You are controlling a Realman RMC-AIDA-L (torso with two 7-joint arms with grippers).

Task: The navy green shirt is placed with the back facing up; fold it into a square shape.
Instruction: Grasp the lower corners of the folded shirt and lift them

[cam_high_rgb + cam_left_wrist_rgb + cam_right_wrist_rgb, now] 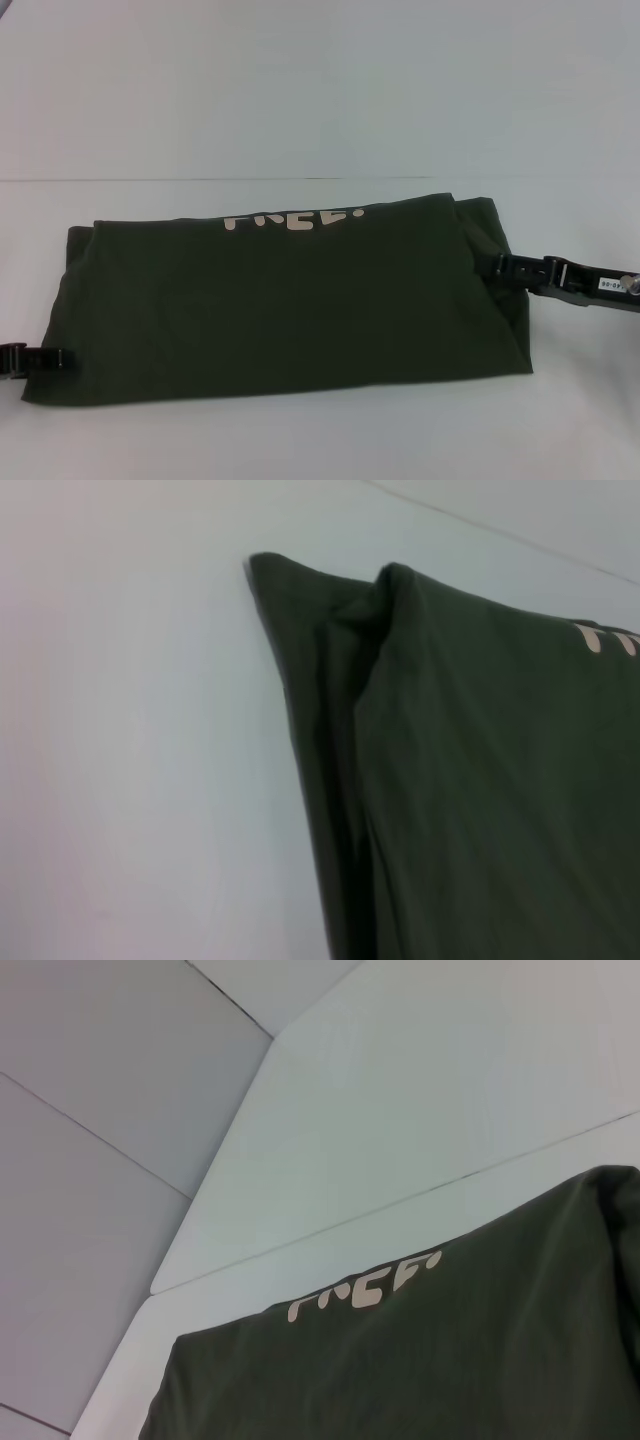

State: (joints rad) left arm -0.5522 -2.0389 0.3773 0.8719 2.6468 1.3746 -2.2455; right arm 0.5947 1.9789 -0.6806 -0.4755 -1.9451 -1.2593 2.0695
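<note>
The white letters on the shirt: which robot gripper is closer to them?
Right. The right gripper sits at the shirt's right edge, not far below the letters. The left gripper is at the near left corner, much farther away.

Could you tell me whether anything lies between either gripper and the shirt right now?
Nothing visible does. The left gripper sits at the navy green shirt's near-left edge, the right gripper at its right edge, with only bare table around.
</note>
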